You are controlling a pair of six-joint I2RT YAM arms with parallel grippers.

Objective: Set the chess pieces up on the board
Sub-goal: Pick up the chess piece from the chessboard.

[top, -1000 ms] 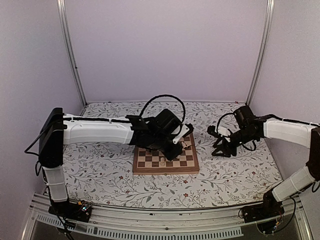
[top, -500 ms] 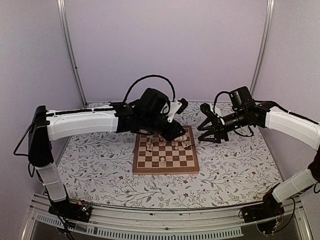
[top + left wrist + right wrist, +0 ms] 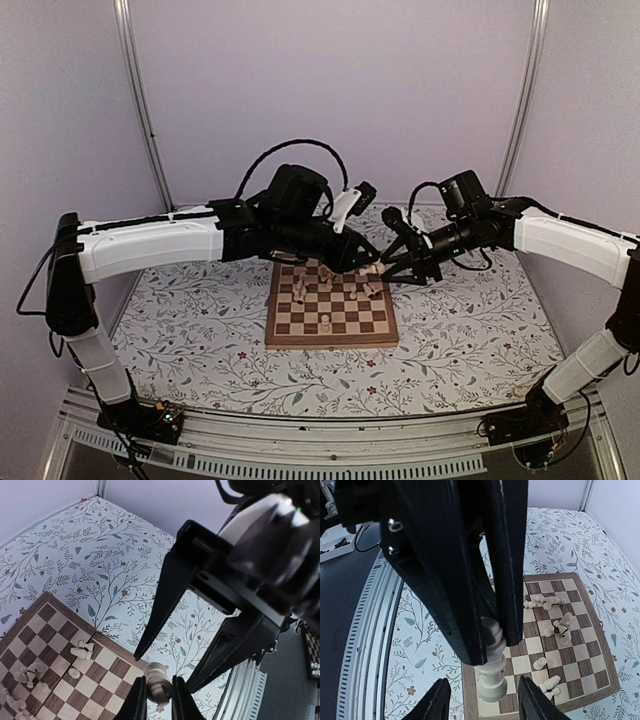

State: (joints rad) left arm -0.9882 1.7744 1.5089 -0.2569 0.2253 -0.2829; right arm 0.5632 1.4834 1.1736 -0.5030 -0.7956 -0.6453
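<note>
Pale chessman getting pinched tight by left gripper | right gripper hanging half-open facing it | both hovering over far-right corner of board

Left end effector clamped on pale chess piece, rounded head showing above fingers. Right end effector fills upper right, black fingers spread either side of piece. Chessboard below; several chessmen toppled near its border. Floral counter cover beyond.
</note>
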